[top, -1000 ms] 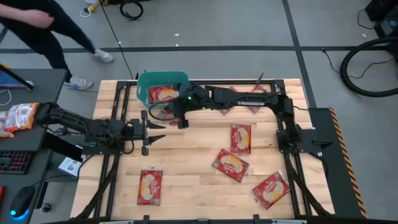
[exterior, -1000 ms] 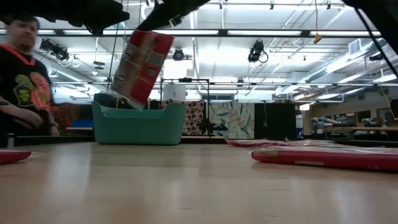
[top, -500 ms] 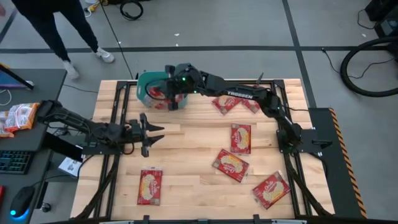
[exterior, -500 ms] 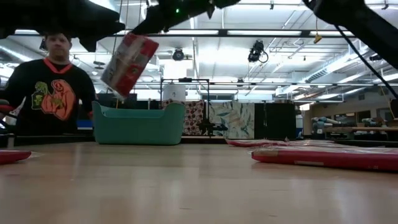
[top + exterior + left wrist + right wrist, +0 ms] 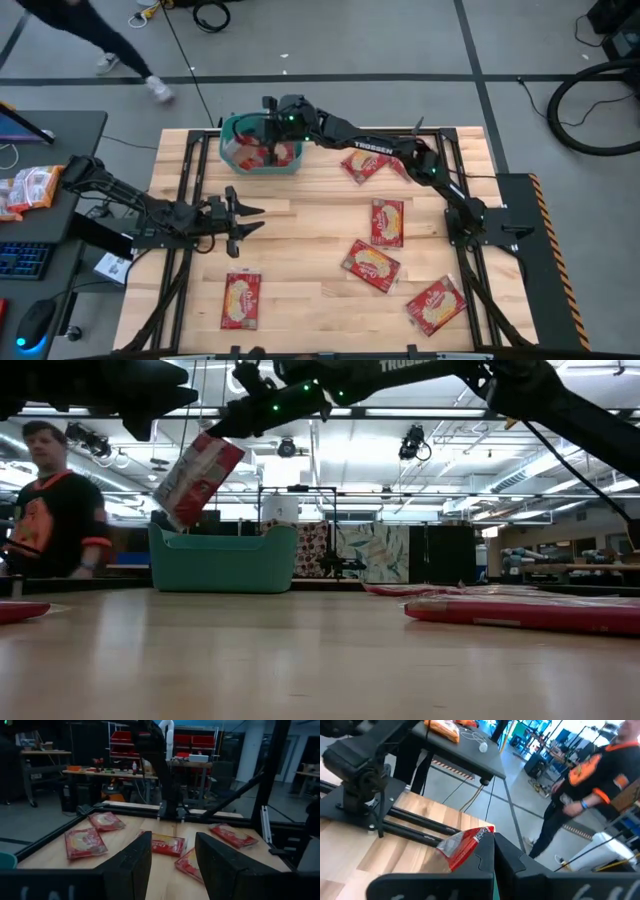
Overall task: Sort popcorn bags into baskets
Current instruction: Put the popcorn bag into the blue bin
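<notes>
The teal basket (image 5: 232, 128) stands at the table's far edge, left of centre, with red popcorn bags (image 5: 285, 154) inside. My right gripper (image 5: 264, 128) reaches over it, shut on one more red popcorn bag (image 5: 196, 480), which hangs above the basket's (image 5: 222, 560) left part. Several popcorn bags lie flat on the table, among them one near the front left (image 5: 240, 300) and one in the middle right (image 5: 387, 222). My left gripper (image 5: 256, 219) hovers open over the table's left middle and holds nothing. My right gripper pinches the bag's upper end (image 5: 224, 444) between its two shut fingers, which come from the table's right, almost level. The bag hangs tilted below the fingers, lifted clear, its lower end (image 5: 172, 518) just above the basket's rim. In the right wrist view the bag's end (image 5: 466, 845) sticks out beside the fingers.
A person (image 5: 48, 500) moves beyond the table's far left corner. A dark side desk (image 5: 40, 150) with orange-and-white packets (image 5: 30, 188) stands left of the table. Two bags (image 5: 363, 165) lie close to the basket's right. Bare wood lies in the table's middle.
My right gripper has swung toward the table's far left, from just in front of the basket to above it. It carries the bag along, still hanging tilted and clear. The person behind the table has walked about.
</notes>
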Available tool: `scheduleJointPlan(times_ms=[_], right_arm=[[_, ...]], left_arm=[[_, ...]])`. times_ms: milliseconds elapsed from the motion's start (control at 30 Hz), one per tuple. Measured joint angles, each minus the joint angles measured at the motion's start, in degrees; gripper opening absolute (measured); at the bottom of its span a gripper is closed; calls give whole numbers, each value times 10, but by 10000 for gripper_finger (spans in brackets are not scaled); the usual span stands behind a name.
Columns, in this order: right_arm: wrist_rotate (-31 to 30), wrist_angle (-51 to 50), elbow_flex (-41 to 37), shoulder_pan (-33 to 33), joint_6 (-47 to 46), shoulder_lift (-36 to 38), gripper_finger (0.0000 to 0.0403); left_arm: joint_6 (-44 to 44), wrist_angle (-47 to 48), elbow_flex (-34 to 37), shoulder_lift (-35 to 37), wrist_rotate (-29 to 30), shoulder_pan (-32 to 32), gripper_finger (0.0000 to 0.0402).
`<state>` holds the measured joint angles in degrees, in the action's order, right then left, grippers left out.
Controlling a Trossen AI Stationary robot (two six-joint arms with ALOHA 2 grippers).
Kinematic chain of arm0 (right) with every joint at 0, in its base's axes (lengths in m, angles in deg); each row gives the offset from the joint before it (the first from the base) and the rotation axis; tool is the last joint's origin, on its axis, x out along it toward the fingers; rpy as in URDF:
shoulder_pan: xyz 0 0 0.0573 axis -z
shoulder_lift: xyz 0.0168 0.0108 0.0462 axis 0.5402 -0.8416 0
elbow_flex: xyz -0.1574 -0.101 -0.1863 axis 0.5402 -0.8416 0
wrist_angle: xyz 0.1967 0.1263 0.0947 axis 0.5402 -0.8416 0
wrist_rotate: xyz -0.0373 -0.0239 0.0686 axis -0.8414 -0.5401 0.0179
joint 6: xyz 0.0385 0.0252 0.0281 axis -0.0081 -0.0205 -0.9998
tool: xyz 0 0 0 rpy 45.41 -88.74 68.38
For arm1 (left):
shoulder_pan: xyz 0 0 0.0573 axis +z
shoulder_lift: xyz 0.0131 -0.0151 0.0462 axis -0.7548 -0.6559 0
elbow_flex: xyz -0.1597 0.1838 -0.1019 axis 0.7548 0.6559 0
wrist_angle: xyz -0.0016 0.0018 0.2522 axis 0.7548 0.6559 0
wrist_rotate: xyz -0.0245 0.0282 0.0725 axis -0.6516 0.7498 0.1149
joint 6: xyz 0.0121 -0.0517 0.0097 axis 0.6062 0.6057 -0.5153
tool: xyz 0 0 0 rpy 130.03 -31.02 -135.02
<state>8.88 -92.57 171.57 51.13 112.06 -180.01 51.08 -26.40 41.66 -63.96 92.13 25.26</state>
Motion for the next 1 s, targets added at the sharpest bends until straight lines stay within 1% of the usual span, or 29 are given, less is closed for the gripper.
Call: scheduleJointPlan(times_ms=[67, 167, 233, 300, 367, 400, 500, 600, 833, 1000], right_arm=[[9, 5, 0, 9, -10, -7, 1], [10, -12, -1, 25, -22, -11, 1], [11, -2, -1, 33, -37, -14, 1], [31, 16, -1, 40, -63, -16, 1], [62, 50, -1, 44, -84, -18, 1], [68, 68, 0, 44, -87, -22, 1], [70, 69, 0, 43, -90, -25, 1], [70, 63, -18, 45, -90, -26, 1], [70, 25, -24, 53, -101, -27, 1], [70, 42, -23, 53, -107, -27, 2]], left_arm=[[-8, -2, 0, 0, 1, 0, 155], [-15, -12, 0, 0, 1, 0, 155], [-15, -11, 0, 0, 1, 0, 155], [-22, -13, 0, 0, 2, 1, 155], [-30, -15, 0, 0, 9, 3, 155], [-31, -15, 0, 0, 12, 5, 155], [-32, -15, 0, 0, 15, 12, 155], [-30, -15, 0, 0, 16, 16, 155], [-29, -17, 0, 0, 16, 17, 155], [-29, -18, 0, 0, 16, 17, 155]])
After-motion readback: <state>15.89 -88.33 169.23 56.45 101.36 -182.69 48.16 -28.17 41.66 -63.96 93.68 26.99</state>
